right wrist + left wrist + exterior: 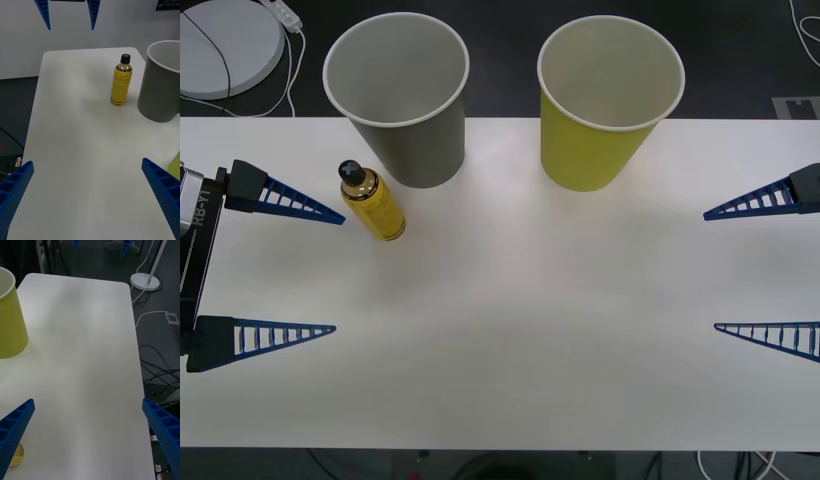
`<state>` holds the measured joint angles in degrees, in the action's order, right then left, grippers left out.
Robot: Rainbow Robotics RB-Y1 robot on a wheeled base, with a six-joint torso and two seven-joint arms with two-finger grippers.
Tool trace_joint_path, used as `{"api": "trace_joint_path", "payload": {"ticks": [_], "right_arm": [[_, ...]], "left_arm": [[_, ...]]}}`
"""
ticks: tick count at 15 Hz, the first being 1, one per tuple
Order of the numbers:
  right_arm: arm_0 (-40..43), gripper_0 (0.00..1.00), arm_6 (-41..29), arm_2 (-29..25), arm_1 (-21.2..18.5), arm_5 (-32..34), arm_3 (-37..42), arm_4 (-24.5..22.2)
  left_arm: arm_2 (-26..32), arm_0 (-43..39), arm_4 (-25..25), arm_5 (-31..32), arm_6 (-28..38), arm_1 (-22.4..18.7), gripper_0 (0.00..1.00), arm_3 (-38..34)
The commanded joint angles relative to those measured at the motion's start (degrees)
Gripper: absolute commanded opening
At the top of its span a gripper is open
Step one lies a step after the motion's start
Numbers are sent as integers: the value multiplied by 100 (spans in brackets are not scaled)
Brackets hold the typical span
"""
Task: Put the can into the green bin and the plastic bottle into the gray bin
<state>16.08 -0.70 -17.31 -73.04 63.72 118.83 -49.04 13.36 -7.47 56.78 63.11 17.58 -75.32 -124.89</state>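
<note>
The gray bin (pixel 397 95) and the green bin (pixel 608 98) stand upright side by side at the far edge of the white surface (pixel 510 330), gray toward the robot's left, green toward its right, with a bare gap between them. Both show white insides with nothing visible in them. The plastic bottle (pixel 371 200) stands upright just beside the gray bin, on its near left side, apart from it by a narrow strip of surface; the right wrist view shows the bottle (pixel 121 80) clear of the gray wall (pixel 160 82).

The left gripper (pixel 332 272) hovers at the left edge of the surface with its jaws spread wide and holding nothing; its upper fingertip is near the bottle but not touching. The right gripper (pixel 710 270) sits at the right edge, jaws likewise released and empty, well apart from the green bin.

Nothing but the bottle lies between either gripper and the bins. Beyond the surface the floor is dark; a round white lamp base (pixel 225 45) with a white cable rests on it at the far left, and more cables trail on the floor in the left wrist view
</note>
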Motion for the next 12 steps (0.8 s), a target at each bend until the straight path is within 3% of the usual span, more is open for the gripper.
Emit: {"api": "trace_joint_path", "payload": {"ticks": [1,7,12], "right_arm": [[0,100,0,0,0,0,0,0],[0,100,0,0,0,0,0,0],[0,100,0,0,0,0,0,0]], "left_arm": [[0,0,0,0,0,0,100,0],[-88,-88,-88,-53,-79,53,100,264],[-88,-158,-79,-88,-281,79,100,984]]}}
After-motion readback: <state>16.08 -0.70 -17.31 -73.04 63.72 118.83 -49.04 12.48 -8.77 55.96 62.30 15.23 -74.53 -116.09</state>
